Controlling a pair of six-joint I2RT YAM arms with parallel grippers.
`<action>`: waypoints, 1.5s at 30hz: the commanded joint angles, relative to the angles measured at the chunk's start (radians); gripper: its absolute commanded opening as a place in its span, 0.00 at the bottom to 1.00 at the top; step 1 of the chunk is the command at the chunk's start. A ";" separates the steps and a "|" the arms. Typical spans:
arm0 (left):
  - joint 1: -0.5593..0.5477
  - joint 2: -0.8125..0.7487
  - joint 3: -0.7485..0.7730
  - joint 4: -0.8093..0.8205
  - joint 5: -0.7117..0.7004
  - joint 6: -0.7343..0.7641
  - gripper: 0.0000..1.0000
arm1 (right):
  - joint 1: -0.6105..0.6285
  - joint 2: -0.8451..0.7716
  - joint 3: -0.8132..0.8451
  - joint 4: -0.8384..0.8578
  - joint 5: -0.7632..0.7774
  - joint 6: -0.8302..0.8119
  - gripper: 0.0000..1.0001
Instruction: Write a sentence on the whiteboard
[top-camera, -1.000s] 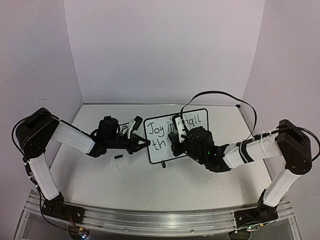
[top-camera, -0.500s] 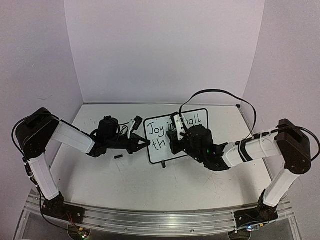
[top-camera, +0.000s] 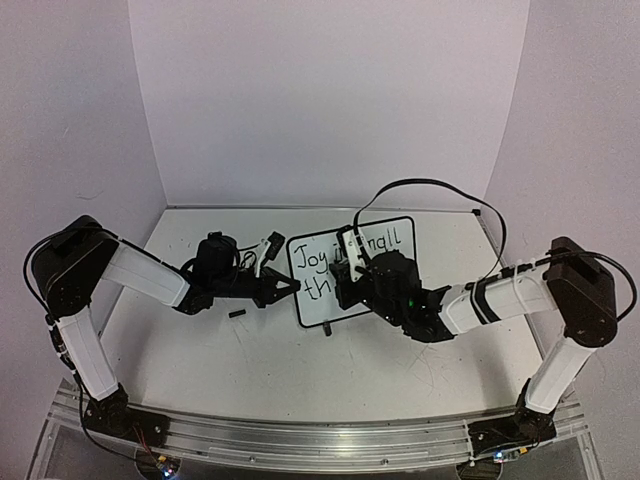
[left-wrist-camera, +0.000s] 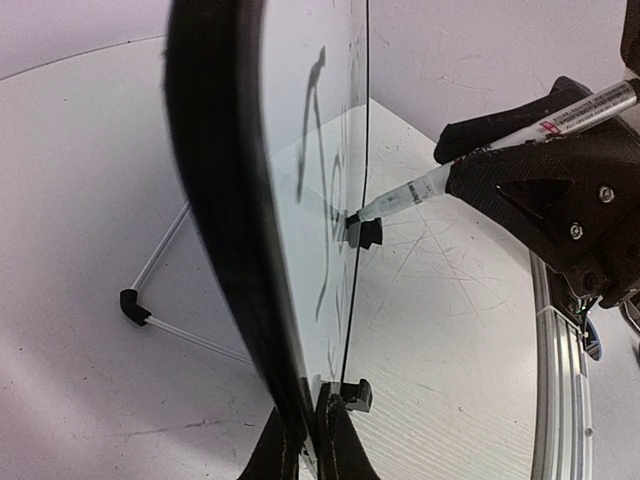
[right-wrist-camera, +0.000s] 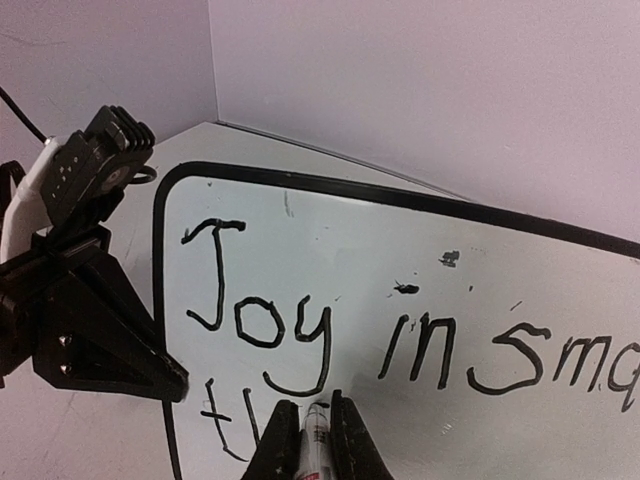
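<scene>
Whiteboard: the small rectangular white board with thin black frame and rounded corners (top-camera: 318, 308) stands upright near the middle of the scratched white tabletop (top-camera: 300, 380), between the two arms. From the left wrist we see a thin wire leg with a small black foot (left-wrist-camera: 131, 304) propping it from behind.

Left gripper (left-wrist-camera: 312, 440): jaws closed tight on the board's left frame edge, pinching it about midway up. It has hold of nothing else.

Right gripper (right-wrist-camera: 317, 447): jaws closed on a slim white-barrelled marker with a black tip (right-wrist-camera: 317, 425), which sits between the two fingers and points at the board face. From the left wrist we see the tip touching the writing surface.

Black handwritten lettering (right-wrist-camera: 401, 350): the top line reads "Joy in sma" in the right wrist view, where the picture edge cuts it off. The overhead view shows it ending "all". The second line starts at lower left with "th". The marker tip sits just right of those letters, under the tail of the "y".

A small black piece (top-camera: 237, 314) lies on the table near the left gripper. We cannot tell what it is.
</scene>
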 joint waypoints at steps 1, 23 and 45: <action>0.012 -0.013 -0.007 -0.077 -0.096 0.078 0.00 | 0.012 -0.083 -0.047 0.036 -0.012 0.014 0.00; 0.012 -0.010 -0.008 -0.078 -0.097 0.075 0.00 | 0.014 0.003 -0.013 0.055 0.027 0.003 0.00; 0.012 -0.008 -0.006 -0.080 -0.099 0.070 0.00 | 0.020 -0.001 -0.052 0.038 0.043 0.026 0.00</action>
